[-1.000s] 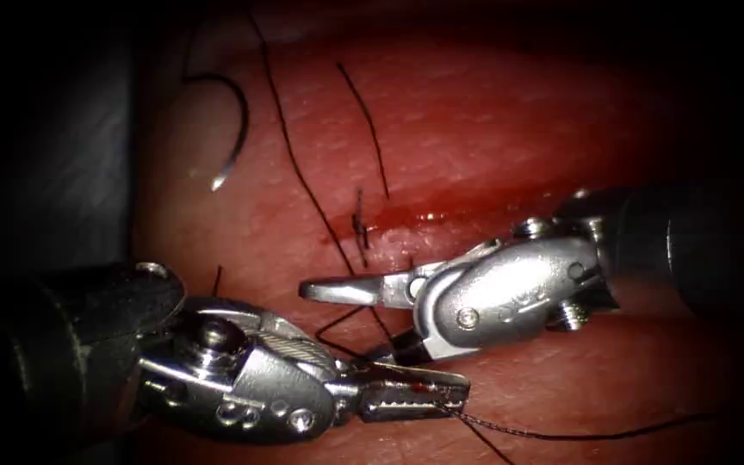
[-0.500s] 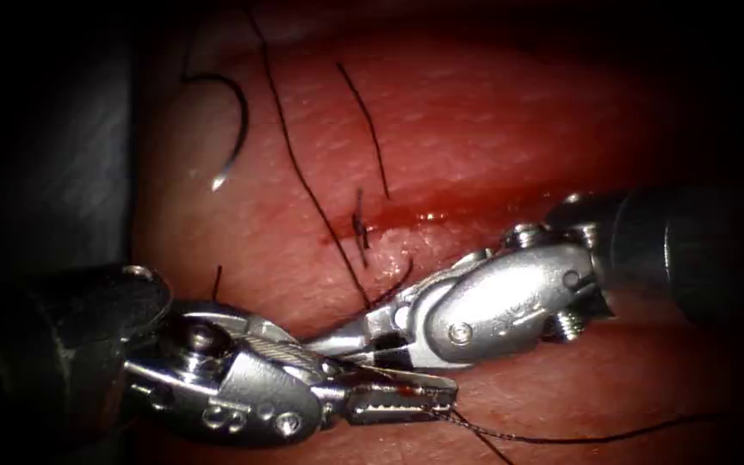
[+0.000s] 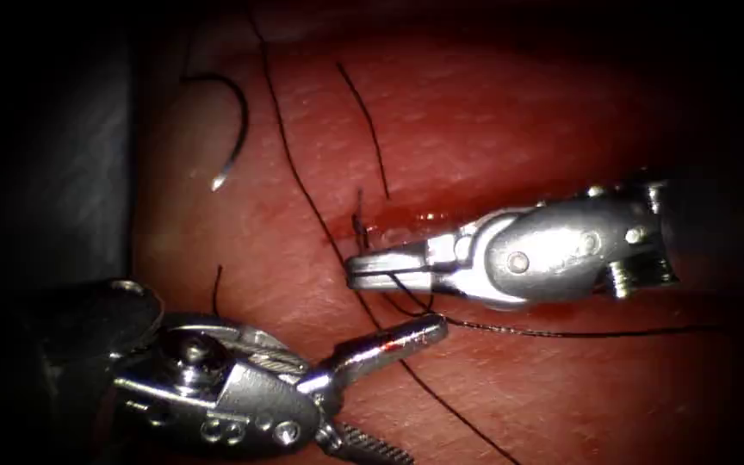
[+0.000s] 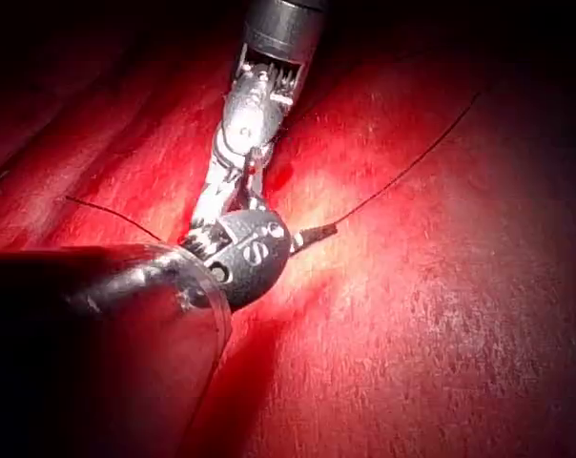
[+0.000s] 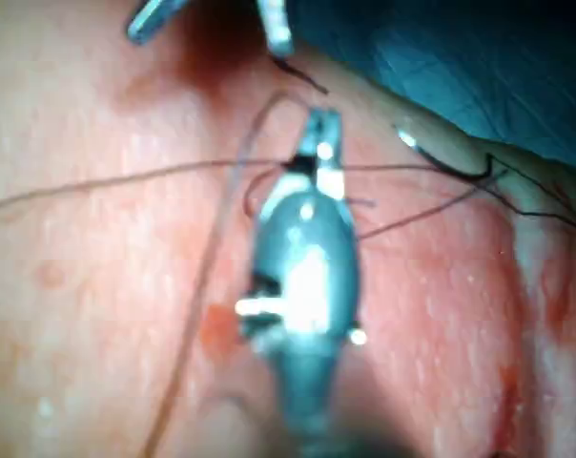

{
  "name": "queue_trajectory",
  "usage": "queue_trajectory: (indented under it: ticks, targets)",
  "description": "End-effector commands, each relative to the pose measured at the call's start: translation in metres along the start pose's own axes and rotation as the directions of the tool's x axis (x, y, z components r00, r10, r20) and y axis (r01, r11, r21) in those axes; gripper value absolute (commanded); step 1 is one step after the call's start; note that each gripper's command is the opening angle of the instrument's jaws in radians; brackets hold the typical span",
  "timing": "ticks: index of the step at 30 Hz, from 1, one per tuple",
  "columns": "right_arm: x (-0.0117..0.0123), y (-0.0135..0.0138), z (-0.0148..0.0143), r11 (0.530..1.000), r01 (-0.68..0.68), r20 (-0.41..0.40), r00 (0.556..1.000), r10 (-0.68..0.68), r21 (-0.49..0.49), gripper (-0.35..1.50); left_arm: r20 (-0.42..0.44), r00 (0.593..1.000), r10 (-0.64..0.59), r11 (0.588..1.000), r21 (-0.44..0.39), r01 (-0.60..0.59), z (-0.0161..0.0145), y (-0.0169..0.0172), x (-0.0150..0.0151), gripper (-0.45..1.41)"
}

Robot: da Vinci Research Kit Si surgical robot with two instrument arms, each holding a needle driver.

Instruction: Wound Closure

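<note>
The needle [image 3: 236, 129] lies loose on the tissue [image 3: 492, 112], well to the left of the cut [image 3: 428, 215], held by neither tool and not in the tissue, its tip bare. The thread [image 3: 303, 185] runs from the top of the endoscope view down past the stitch [image 3: 359, 226] at the cut's left end, and 1 strand trails off to the right. A short cut end of thread [image 3: 365, 116] lies above the stitch, and red fluid [image 3: 432, 215] pools along the cut.

My right gripper [image 3: 356, 267] sits just below the stitch, jaws together and clamped on the thread. My left gripper [image 3: 424, 392] is nearer me with its jaws spread apart, holding nothing. A second ago it was the reverse: the left held the thread and the right was open, so the thread has changed hands.

I read this as thread handling at the stitch, not needle work. I judge the next move calls for even tension from the right, gentle enough not to tear the stitch, and a fresh hold for the left, clear of the crossing strands.
</note>
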Motion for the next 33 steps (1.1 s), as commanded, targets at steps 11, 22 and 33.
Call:
queue_trajectory:
  ticks: [11, 22, 33]
  targets:
    - [-0.0046, 0.0047, -0.0011, 0.989, -0.063, 0.315, 0.944, 0.103, -0.133, -0.35, 0.199, 0.979, -0.050, 0.981, 0.196, 0.010, 0.0037, -0.0001, 0.0023, 1.13]
    - [-0.0056, 0.0042, 0.0021, 0.985, -0.073, 0.428, 0.893, 0.135, -0.158, -0.35, 0.468, 0.883, 0.037, 0.930, 0.307, -0.202, 0.0127, -0.0021, 0.0008, 0.49]
    - [-0.0057, 0.0049, 0.0023, 0.983, -0.082, 0.450, 0.881, 0.149, -0.165, -0.35, 0.567, 0.806, 0.168, 0.879, 0.285, -0.383, 0.0146, -0.0028, 0.0001, 0.39]
